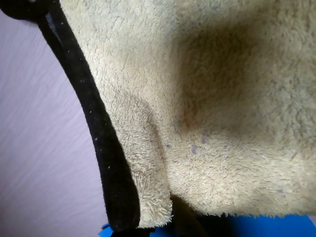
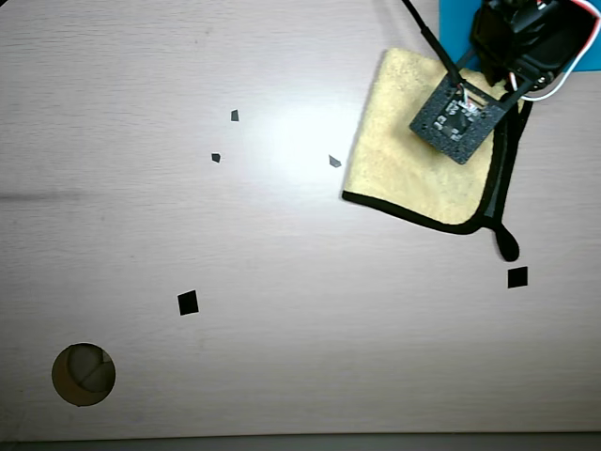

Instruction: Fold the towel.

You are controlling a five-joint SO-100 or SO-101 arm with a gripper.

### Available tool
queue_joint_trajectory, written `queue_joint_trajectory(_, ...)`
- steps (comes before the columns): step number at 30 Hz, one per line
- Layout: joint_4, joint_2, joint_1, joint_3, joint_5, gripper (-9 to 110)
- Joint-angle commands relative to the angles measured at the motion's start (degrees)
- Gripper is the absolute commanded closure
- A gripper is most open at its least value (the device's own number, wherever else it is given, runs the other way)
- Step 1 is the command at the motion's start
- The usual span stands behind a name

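Note:
The towel (image 2: 404, 169) is pale yellow terry with black edging and a black loop (image 2: 507, 246). It lies at the upper right of the table in the overhead view, with two edging lines running side by side down its right side. The arm reaches over its upper right part, and the wrist's black board (image 2: 457, 117) hides the jaws there. In the wrist view the towel (image 1: 222, 98) fills the frame very close up. A crease runs down to a dark finger (image 1: 183, 219) at the bottom edge, where my gripper (image 1: 180, 217) seems to pinch the cloth.
A bright blue sheet (image 2: 455, 23) lies under the arm at the top right and shows in the wrist view (image 1: 266, 226). Small black markers (image 2: 188, 303) (image 2: 517, 277) dot the pale table. A round hole (image 2: 84, 374) is at the lower left.

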Motion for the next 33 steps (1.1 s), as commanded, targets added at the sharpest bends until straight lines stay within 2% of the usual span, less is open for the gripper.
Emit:
queue_joint_trajectory(1, -2.2, 2.7, -1.2, 0.7, 0.3, 97)
queue_joint_trajectory(10, -1.7, 6.7, -1.2, 3.6, -3.3, 90)
queue_joint_trajectory(18, 5.1, 7.0, 1.1, -4.3, -3.3, 85)
queue_joint_trajectory(27, 10.2, 4.7, 2.0, -14.2, -3.3, 85)
queue_joint_trajectory(33, 9.8, 3.2, 5.5, -14.4, -2.3, 88)
